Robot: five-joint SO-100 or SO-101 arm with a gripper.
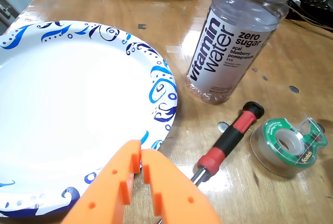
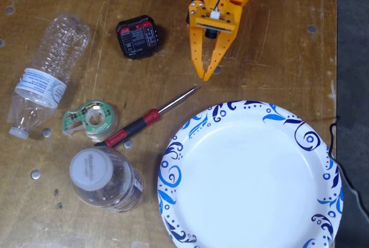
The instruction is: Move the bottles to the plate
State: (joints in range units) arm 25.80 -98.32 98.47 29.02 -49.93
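Note:
The large white plate (image 2: 253,181) with blue swirls fills the lower right of the fixed view and the left of the wrist view (image 1: 62,104); nothing lies on it. A long ribbed clear bottle (image 2: 47,69) lies on its side at the far left, out of the wrist view. A shorter wide bottle (image 2: 106,180) with a whitish cap stands left of the plate; the wrist view shows its label (image 1: 229,47). My orange gripper (image 2: 208,75) hovers beyond the plate's upper rim, shut and holding nothing, with its tips (image 1: 141,153) over the bare table.
A red-and-black screwdriver (image 2: 144,122) lies between the gripper and the bottles, and shows beside the plate in the wrist view (image 1: 229,138). A green tape dispenser (image 2: 89,118) sits next to it. A black device (image 2: 137,36) rests left of the gripper.

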